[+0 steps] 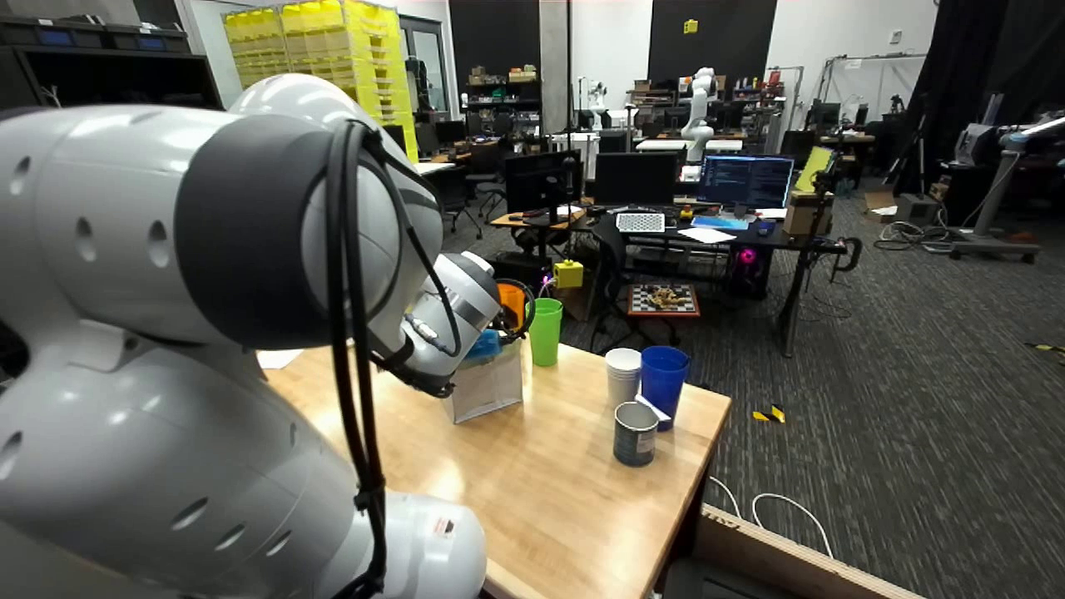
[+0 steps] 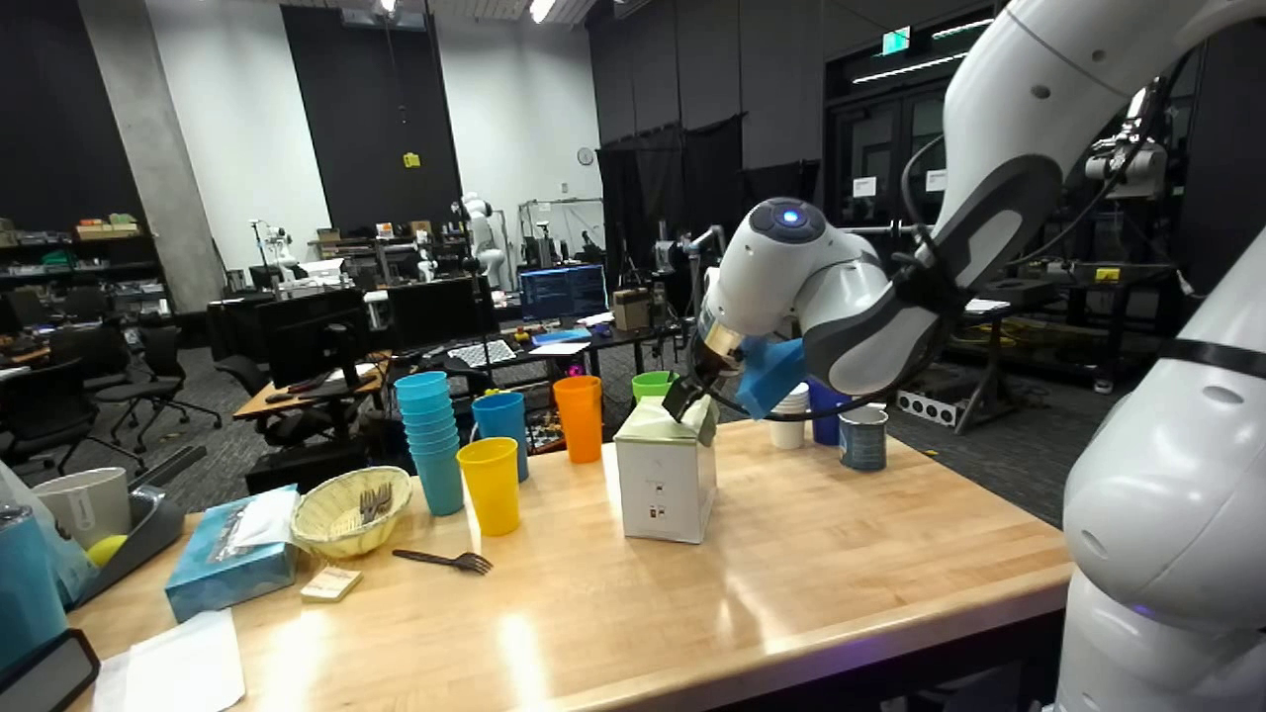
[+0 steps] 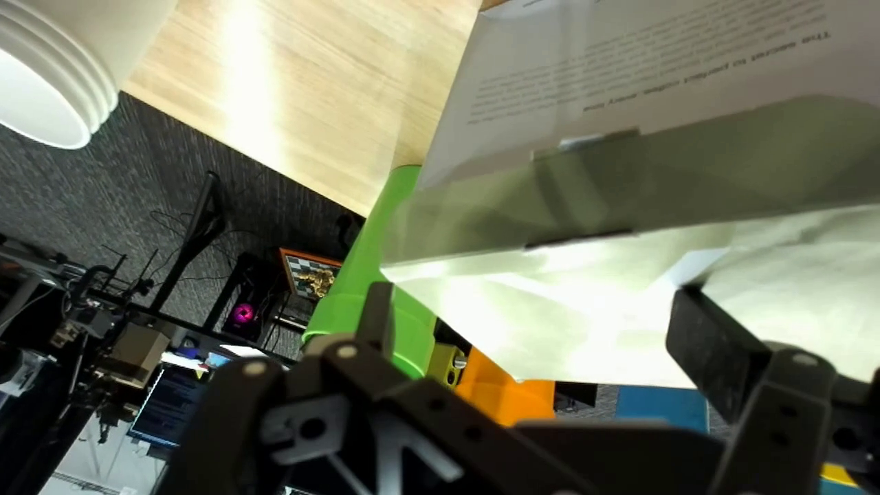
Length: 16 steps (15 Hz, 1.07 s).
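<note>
Nearest the camera, in the wrist view: gripper (image 3: 538,323), dark and partly blurred, with jaws set wide apart by the pale green top of a white box (image 3: 619,89); one finger (image 3: 708,350) in front of that top, the opposite finger (image 3: 377,316) in front of a green cup (image 3: 364,265), as pictured. Contact between jaws and box (too close to judge from any angle) not possible to tell. Shown upright on the wooden table (image 2: 841,534) in an exterior view, just beneath the gripper: the same box, with small print on the wall turned toward the wrist camera. Close by the box in both exterior views: the same green cup, upright. Left of the box as pictured in an exterior view: orange cup (image 2: 579,420), blue cup (image 2: 502,427), yellow cup (image 2: 492,485) and tall stack of turquoise cups (image 2: 432,445), all upright. Farther left and partly nearer the lens: pale woven basket (image 2: 348,543) with forks (image 2: 374,502) inside, blue tissue box (image 2: 232,583), small yellowish pad (image 2: 331,583), and dark fork (image 2: 440,560) flat on the table. Toward a table corner in an exterior view: stack of white cups (image 1: 622,383), dark blue cup (image 1: 664,374) and open grey can (image 1: 636,445), closely grouped. Near the gripper in an exterior view: blue sheet-like piece (image 2: 771,376), material unclear. Large in the foreground of an exterior view: white arm (image 1: 125,225) with black cables (image 1: 336,249) along it.
</note>
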{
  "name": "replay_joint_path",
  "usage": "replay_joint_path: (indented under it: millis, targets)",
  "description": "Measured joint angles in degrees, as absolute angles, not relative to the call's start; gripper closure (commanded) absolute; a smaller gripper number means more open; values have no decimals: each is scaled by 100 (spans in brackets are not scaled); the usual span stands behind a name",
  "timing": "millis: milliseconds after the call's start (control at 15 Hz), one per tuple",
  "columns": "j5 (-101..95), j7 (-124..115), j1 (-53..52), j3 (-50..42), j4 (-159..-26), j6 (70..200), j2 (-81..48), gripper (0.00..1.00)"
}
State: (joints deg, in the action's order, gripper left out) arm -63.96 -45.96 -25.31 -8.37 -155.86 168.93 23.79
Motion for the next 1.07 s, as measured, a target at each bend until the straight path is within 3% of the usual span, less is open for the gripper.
replay_joint_path:
  millis: [200,733,1067]
  targets:
    - [-5830,-4108,-2620,-663,-15579,16613,2486,0]
    - [-2677,-1926,-2005,1302,-15008,14653,3142,0]
    - [-1403,-420,-2017,1390,-14455,13733,3120,0]
